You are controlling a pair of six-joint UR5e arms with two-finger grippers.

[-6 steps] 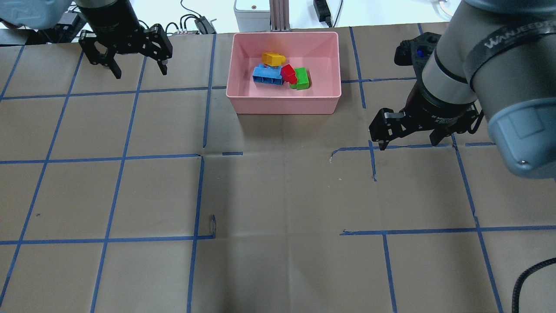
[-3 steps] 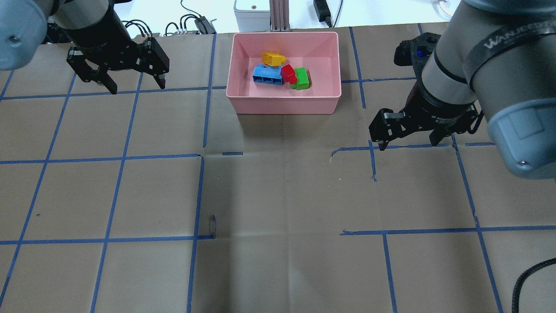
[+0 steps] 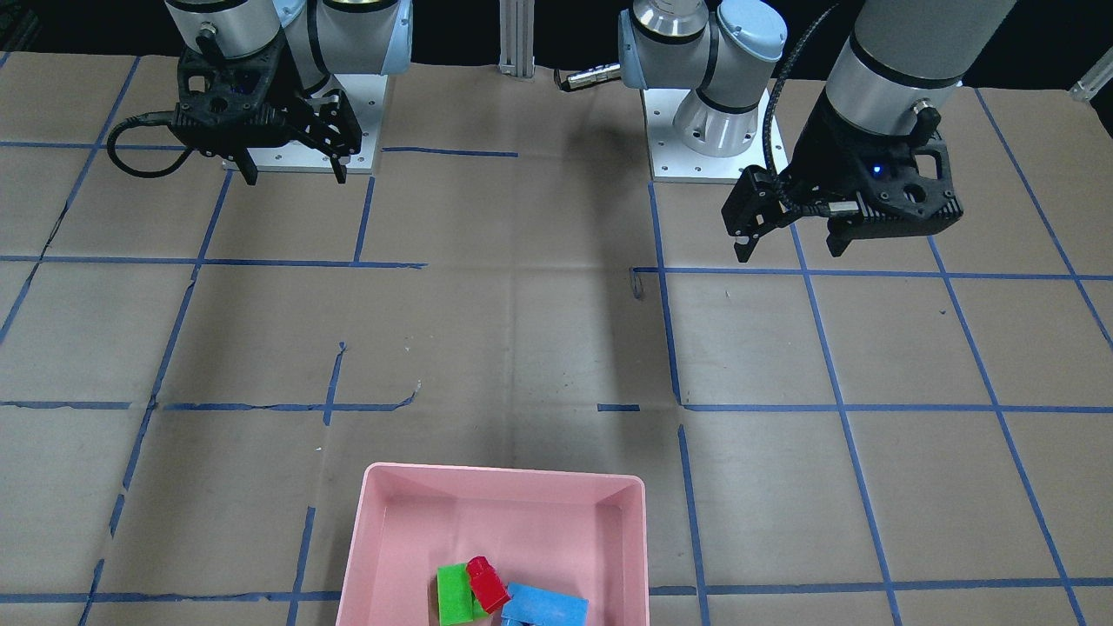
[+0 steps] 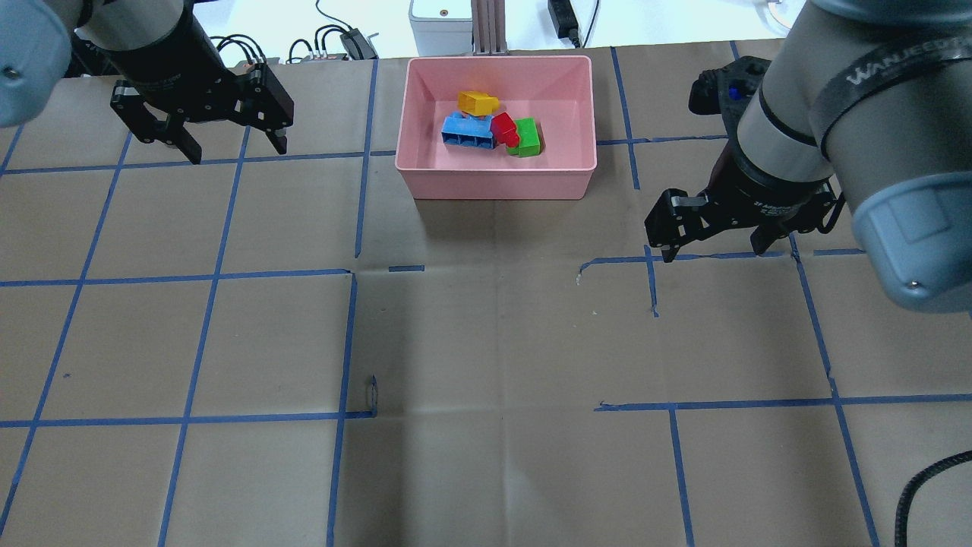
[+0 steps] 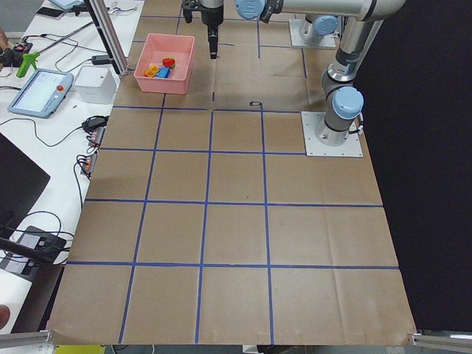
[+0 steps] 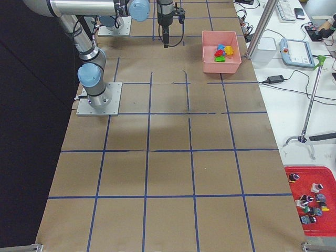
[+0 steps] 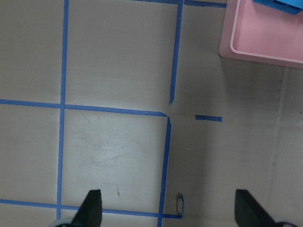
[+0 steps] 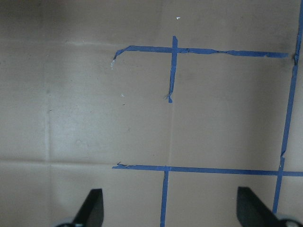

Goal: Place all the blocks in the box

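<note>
**Across the table from the arms: boxing all four blocks, gripping nothing**

Sitting at the far middle of the table, well apart from both arms, and containing all four blocks within the pink box. Clustering near the box's middle: propping the yellow block on the far edge of the blue block, pressing the red block against the blue one's end, and tucking the green block right beside the red, touching it. Lying jumbled and tilted, looking like a loose pile and not a neat row, though being inside the walls is all the job is asking for.

Hovering the left tool over bare table to the box's left, jaws spread wide and clasping nothing, showing only paper and blue tape lines between its fingertips in its wrist view. Hanging the right tool high over the table to the box's right, likewise gaping wide and carrying nothing.

Standing off on either side, probably for want of anything more to fetch: finding no block outside the box in any view. Judging the task complete, needing at most a retreat to rest.
</note>
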